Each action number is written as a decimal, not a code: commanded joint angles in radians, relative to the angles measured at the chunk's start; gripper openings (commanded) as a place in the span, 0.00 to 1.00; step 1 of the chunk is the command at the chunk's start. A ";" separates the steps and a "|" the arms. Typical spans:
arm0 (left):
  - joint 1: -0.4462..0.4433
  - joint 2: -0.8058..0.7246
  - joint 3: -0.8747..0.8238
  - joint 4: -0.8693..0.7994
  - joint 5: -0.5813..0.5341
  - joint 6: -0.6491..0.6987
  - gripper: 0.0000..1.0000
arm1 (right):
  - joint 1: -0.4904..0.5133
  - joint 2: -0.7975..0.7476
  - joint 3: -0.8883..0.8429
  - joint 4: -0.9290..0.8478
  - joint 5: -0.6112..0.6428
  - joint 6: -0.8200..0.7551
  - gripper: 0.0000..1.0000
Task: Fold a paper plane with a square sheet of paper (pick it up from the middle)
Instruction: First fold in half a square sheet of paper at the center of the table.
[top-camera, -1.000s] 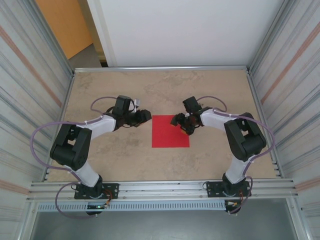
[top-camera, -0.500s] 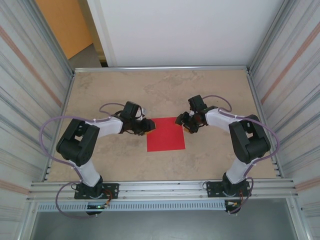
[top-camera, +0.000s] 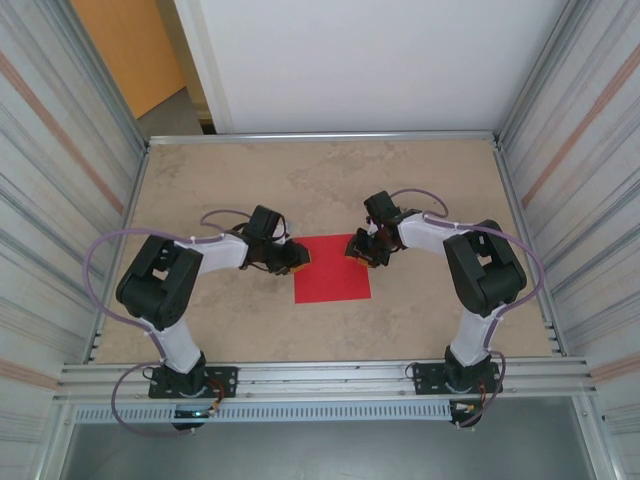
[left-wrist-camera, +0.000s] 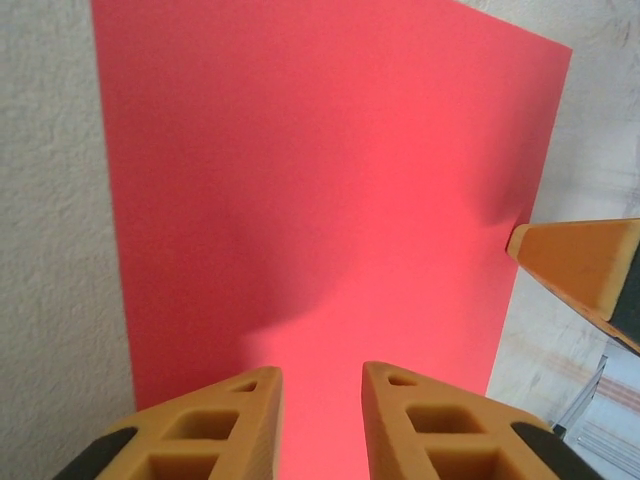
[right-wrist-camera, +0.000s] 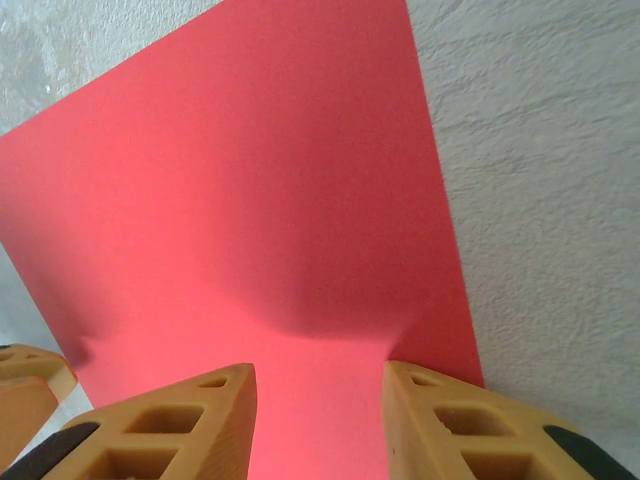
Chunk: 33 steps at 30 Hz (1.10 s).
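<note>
Paper lies flat on table btwn both grippers, left gripper at its left edge & right gripper at its far right corner, both just as near, each w/ fingers a bit apart, pinching nothing.

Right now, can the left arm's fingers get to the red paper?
Probably yes: the left fingers hang just over the red paper at its left edge, a little apart, and nothing lies between them and the sheet.
</note>
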<state>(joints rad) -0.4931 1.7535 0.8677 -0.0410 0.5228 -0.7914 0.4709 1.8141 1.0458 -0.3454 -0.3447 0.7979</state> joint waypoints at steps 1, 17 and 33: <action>-0.008 0.029 0.017 -0.028 -0.018 -0.012 0.27 | -0.002 0.012 0.007 -0.040 0.018 -0.035 0.38; -0.010 0.058 0.021 -0.059 -0.041 -0.008 0.26 | -0.001 -0.025 -0.023 -0.014 0.037 -0.052 0.37; -0.010 0.083 0.011 -0.026 -0.024 -0.018 0.24 | 0.029 0.055 -0.043 0.055 -0.032 -0.004 0.29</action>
<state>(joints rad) -0.4931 1.7954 0.8845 -0.0433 0.5243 -0.7921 0.4816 1.8187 1.0283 -0.3038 -0.3447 0.7746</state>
